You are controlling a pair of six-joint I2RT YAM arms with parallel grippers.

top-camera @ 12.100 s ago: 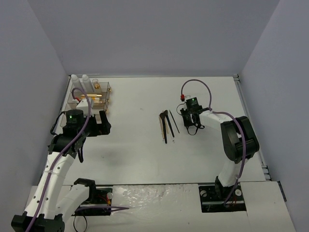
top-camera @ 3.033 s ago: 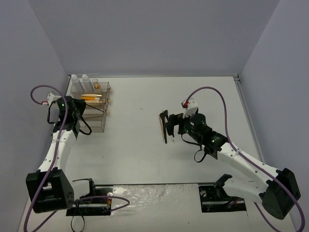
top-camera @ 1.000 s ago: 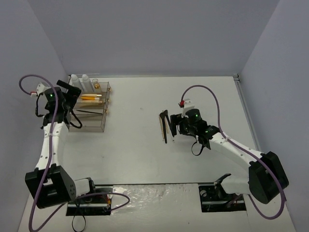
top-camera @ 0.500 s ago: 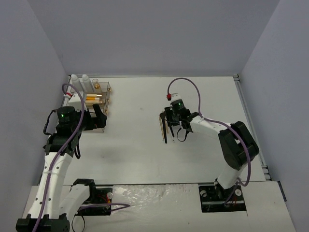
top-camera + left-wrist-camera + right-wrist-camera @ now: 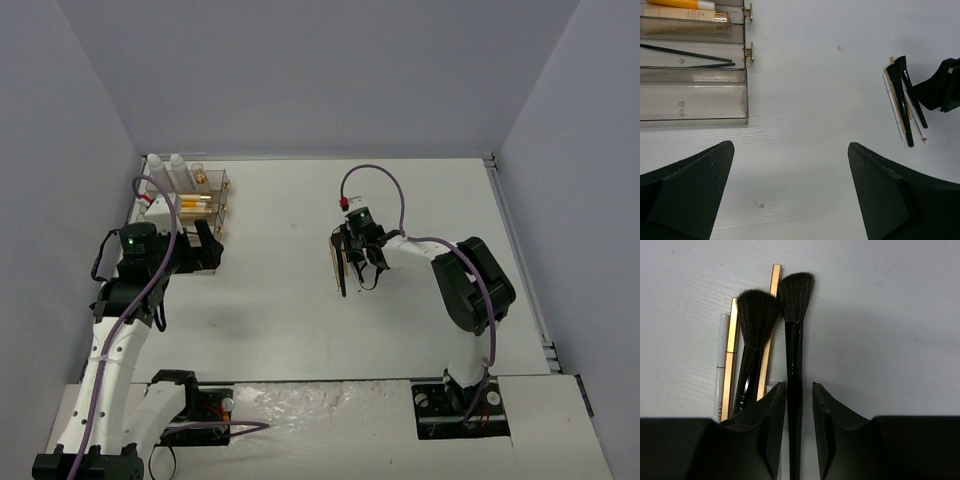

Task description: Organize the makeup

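1. Right arm has drawn in over the last half second, its gripper [image 5: 347,255] slightly open over the brushes [image 5: 340,268] mid-table. The left gripper [image 5: 205,245] hangs at the front of the drawer box [image 5: 222,185], which has two bottles [image 5: 165,165] at its back.
2. Left wrist: the left gripper gapes wide and holds nothing. The drawers hold an orange tube [image 5: 680,4], a beige tube [image 5: 685,20] and slim brushes [image 5: 685,52].
3. Right wrist: the right jaws straddle one black brush [image 5: 794,350] and are nearly closed. A sliver of table shows beside one finger. Sticks [image 5: 731,355] lie alongside.
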